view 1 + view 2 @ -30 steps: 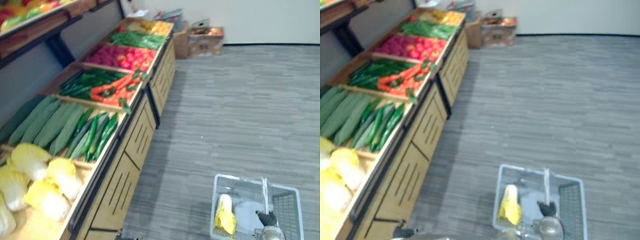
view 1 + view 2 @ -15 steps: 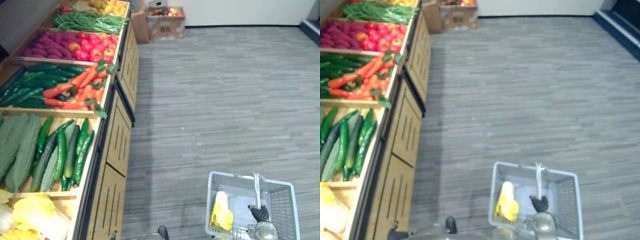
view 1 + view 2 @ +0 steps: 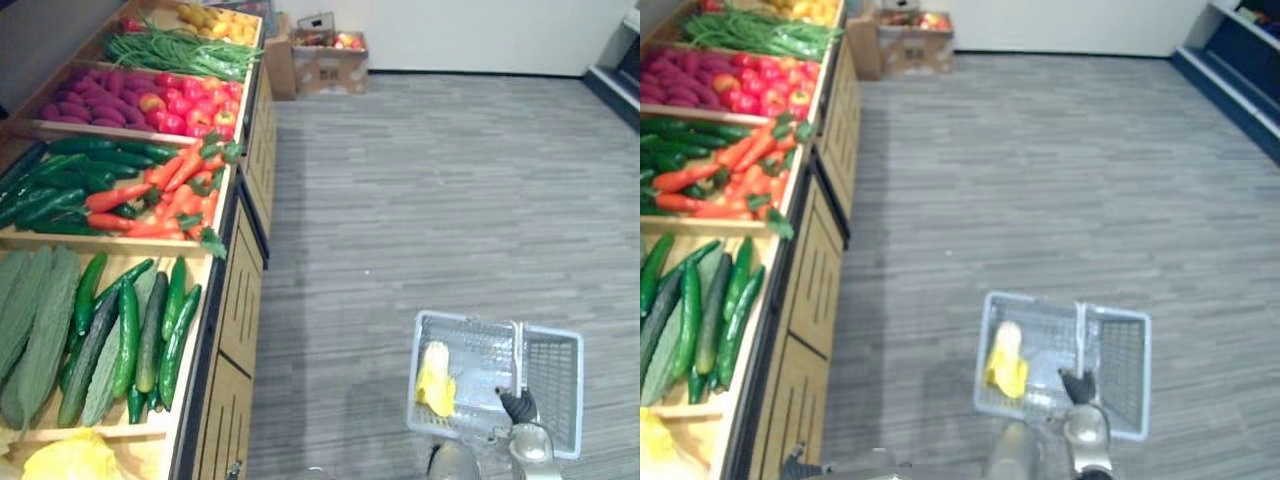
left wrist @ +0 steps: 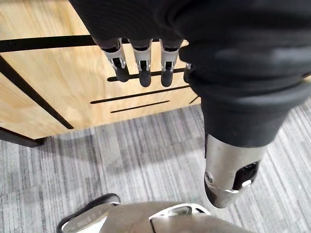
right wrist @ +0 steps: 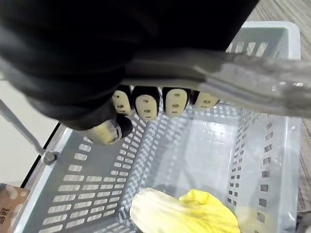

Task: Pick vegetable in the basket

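A grey wire basket (image 3: 555,375) hangs over the floor at the lower right, with a yellow napa cabbage (image 3: 435,378) lying in its left half. My right hand (image 3: 517,405) is shut on the basket's handle (image 3: 519,355). In the right wrist view its fingers (image 5: 146,104) curl round the handle (image 5: 228,77), and the cabbage (image 5: 187,213) lies on the basket floor (image 5: 194,150) below. My left hand (image 4: 141,68) hangs beside the wooden stand front (image 4: 53,87), fingers straight and holding nothing.
A wooden produce stand (image 3: 235,300) runs along the left with cucumbers (image 3: 130,335), carrots (image 3: 175,190), apples (image 3: 190,105), green beans (image 3: 180,50) and more cabbage (image 3: 70,460). Cardboard boxes (image 3: 330,60) sit at the far wall. Grey carpet (image 3: 450,200) spreads to the right.
The camera has swung, so the stand now shows further along and the whole picture has shifted. My right hand still holds the basket handle, with the cabbage inside.
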